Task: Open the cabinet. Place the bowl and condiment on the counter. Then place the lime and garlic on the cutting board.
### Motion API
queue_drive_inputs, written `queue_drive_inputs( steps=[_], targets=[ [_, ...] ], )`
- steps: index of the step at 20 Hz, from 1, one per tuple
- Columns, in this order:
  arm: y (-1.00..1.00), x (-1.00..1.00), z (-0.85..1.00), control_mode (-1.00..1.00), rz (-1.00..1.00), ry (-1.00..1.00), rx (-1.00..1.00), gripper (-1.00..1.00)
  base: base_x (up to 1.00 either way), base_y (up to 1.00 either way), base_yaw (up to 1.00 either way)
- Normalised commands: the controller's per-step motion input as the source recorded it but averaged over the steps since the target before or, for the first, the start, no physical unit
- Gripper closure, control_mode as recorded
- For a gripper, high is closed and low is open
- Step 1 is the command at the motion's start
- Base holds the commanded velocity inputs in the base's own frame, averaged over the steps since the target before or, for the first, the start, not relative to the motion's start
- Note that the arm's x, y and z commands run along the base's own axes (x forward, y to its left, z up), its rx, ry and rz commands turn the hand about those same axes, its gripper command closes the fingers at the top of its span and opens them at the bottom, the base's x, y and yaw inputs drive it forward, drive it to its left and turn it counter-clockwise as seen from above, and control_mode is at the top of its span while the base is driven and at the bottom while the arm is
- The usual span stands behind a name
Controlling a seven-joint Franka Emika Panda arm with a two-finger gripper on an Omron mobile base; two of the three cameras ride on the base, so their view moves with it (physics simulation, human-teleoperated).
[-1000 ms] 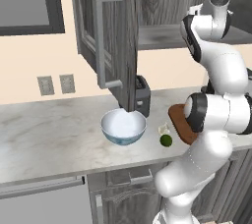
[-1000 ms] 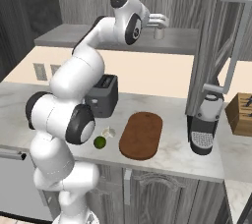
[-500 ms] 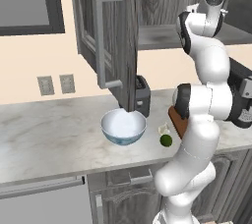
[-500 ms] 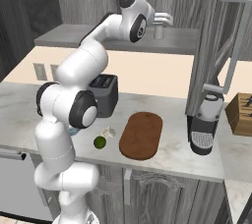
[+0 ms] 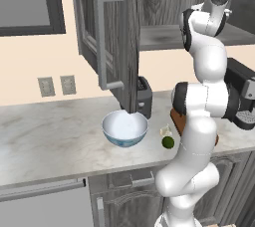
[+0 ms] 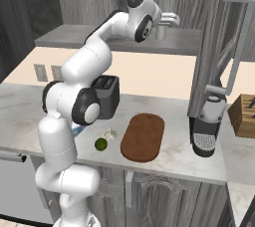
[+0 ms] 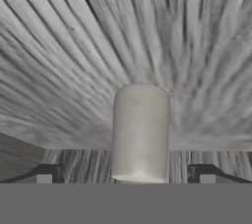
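Two small things just left of the cutting board (image 6: 143, 137) on the worktop (image 6: 174, 159): lime (image 6: 101, 144) and, touching-close behind it, garlic (image 6: 110, 134). Bowl (image 5: 124, 128) further left, under the open cabinet (image 5: 115, 47) door. Up on the cabinet shelf above the board, fingers (image 7: 125, 175) spread fully wide either side of the condiment (image 7: 141, 132), gripping nothing.

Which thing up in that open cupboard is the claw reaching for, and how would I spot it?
Look up inside the open dark grey cabinet, on its shelf above the toaster. Right in front of the open claw stands the condiment, a small pale beige shaker bottle. It is upright and cylindrical, unlike the lumpy off-white garlic lying down on the counter beside the lime.
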Motion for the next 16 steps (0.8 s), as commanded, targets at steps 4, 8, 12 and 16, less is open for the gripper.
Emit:
queue_drive_inputs(
  steps=[4,8,12,16],
  targets=[
    [0.00,0.32,-0.05,-1.00,0.00,-0.01,0.00,-1.00,0.00,0.00,0.00],
    [0.00,0.23,-0.08,-1.00,0.00,0.00,0.00,-1.00,0.00,0.00,0.00],
    [0.00,0.02,-0.01,-1.00,0.00,0.00,0.00,1.00,0.00,0.00,0.00],
    [0.00,0.00,-0.05,-1.00,0.00,0.00,0.00,1.00,0.00,0.00,0.00]
  ],
)
